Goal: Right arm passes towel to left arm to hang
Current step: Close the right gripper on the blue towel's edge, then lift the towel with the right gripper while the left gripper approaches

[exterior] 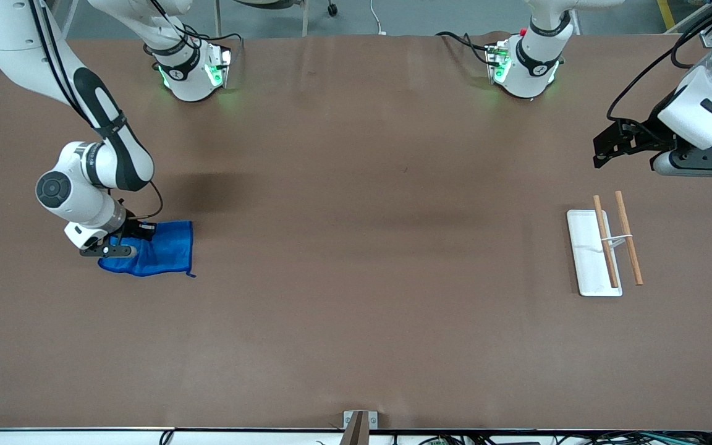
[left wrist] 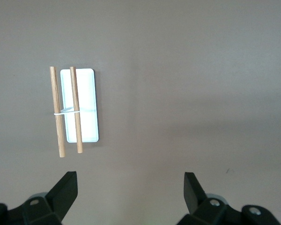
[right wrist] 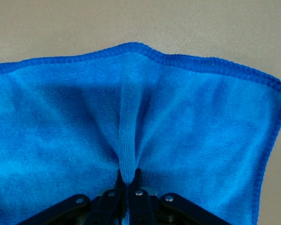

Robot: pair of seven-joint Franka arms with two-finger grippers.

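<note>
The towel (exterior: 164, 250) is a bright royal-blue cloth lying on the brown table at the right arm's end, a small loop at its corner nearest the front camera. My right gripper (exterior: 130, 238) is down on it and shut, pinching a raised fold of the cloth (right wrist: 129, 154) between its fingertips. The rest of the towel spreads out around the pinch. My left gripper (exterior: 609, 145) hangs open and empty above the table at the left arm's end, its fingers (left wrist: 68, 187) wide apart over bare table.
A white rectangular base (exterior: 591, 256) with two wooden rods (exterior: 629, 246) held over it by a thin white bracket lies at the left arm's end, nearer the front camera than my left gripper. It also shows in the left wrist view (left wrist: 82, 105).
</note>
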